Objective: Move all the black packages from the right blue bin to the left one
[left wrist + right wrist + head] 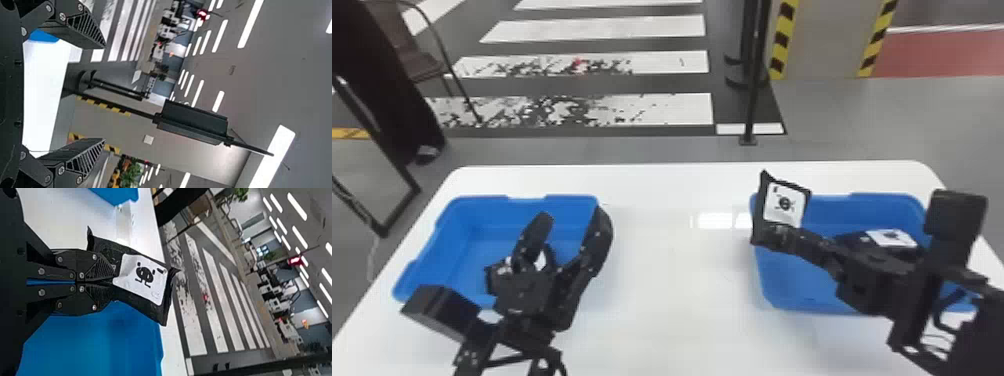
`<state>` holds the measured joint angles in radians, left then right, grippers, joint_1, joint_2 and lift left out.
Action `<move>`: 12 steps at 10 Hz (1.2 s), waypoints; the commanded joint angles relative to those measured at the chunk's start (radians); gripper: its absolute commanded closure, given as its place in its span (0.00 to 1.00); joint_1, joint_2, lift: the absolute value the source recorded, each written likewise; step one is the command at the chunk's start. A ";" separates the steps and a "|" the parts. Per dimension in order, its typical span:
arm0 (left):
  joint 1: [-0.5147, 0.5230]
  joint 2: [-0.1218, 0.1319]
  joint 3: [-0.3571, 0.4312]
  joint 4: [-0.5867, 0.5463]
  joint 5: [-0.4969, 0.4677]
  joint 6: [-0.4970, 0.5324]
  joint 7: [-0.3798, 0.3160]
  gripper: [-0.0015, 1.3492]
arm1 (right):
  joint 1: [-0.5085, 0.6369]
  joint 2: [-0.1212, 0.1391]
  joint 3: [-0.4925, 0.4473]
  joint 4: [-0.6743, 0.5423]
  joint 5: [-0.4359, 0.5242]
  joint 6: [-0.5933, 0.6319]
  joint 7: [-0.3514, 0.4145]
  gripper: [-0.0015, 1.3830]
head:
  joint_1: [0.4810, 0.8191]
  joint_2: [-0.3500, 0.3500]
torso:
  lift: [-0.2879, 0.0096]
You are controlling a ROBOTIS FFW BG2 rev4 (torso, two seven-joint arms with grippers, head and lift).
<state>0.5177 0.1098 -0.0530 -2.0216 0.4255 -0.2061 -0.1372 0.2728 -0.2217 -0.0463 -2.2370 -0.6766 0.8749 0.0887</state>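
Observation:
My right gripper (777,237) is at the left side of the right blue bin (857,200), pinching a black package (784,202) with a white label. In the right wrist view the right gripper (111,282) is closed on one edge of that black package (143,276). Another black package (892,238) lies in the right bin, partly behind the right arm. Over the left blue bin (457,240) is my left gripper (569,227), its fingers spread with nothing between them. The left wrist view also has the left gripper (103,94), with a wide gap.
Both bins stand on a white table (677,280), with a stretch of tabletop between them. A black pole (754,95) stands on the floor beyond the table. A chair (419,65) and a dark-framed panel (367,185) are off to the left.

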 commanded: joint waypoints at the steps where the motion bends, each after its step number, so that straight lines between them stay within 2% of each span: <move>1: -0.012 0.007 -0.025 -0.041 0.139 0.164 -0.018 0.16 | 0.002 -0.021 0.044 -0.037 -0.085 -0.031 0.025 0.81 | 0.63 0.62 | 0.45; 2: -0.027 0.011 -0.043 -0.044 0.161 0.167 -0.024 0.16 | -0.005 -0.036 0.094 -0.044 -0.143 -0.040 0.034 0.81 | 0.63 0.62 | 0.45; 4: -0.039 0.019 -0.077 -0.056 0.201 0.179 -0.038 0.16 | -0.027 -0.062 0.184 -0.037 -0.193 -0.063 0.039 0.81 | 0.63 0.67 | 0.45; 8: -0.034 0.025 -0.093 -0.093 0.243 0.218 -0.056 0.16 | -0.104 -0.087 0.309 0.059 -0.247 -0.065 0.055 0.81 | 0.63 0.75 | 0.45; 11: -0.042 0.028 -0.097 -0.100 0.241 0.289 -0.071 0.18 | -0.131 -0.096 0.349 0.064 -0.257 -0.070 0.065 0.81 | 0.63 0.79 | 0.45; 12: -0.042 0.027 -0.091 -0.100 0.229 0.302 -0.074 0.42 | -0.133 -0.097 0.349 0.069 -0.257 -0.072 0.065 0.81 | 0.63 0.79 | 0.45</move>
<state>0.4762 0.1378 -0.1465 -2.1232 0.6610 0.0865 -0.2112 0.1422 -0.3180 0.3019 -2.1717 -0.9328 0.8044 0.1536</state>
